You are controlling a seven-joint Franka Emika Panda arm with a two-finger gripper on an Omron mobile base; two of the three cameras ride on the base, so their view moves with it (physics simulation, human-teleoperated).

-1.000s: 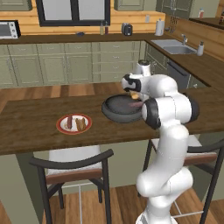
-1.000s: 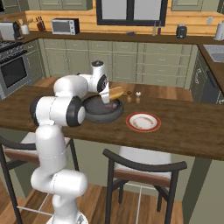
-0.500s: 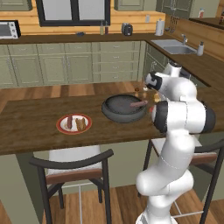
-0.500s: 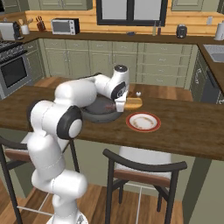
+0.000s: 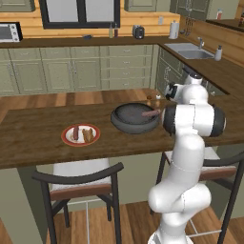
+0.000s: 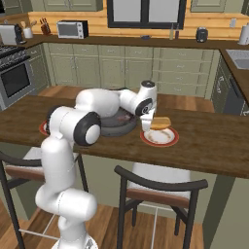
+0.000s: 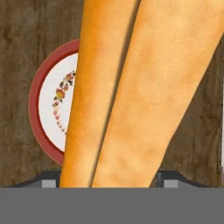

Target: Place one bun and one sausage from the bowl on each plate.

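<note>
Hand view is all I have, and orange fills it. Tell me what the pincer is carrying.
Observer: A bun. In the right base view the pincer holds it just above the right-hand plate.
Operator: Report what is already on that plate.
Observer: Nothing that I can see; its white face is bare in the right base view.
Operator: Now check the other plate.
Observer: The second plate in the left base view already has a sausage and another bun on it.
Operator: Confirm a sausage is left in the bowl.
Observer: Yes, one sausage lies in the dark bowl, toward its right side.
</note>
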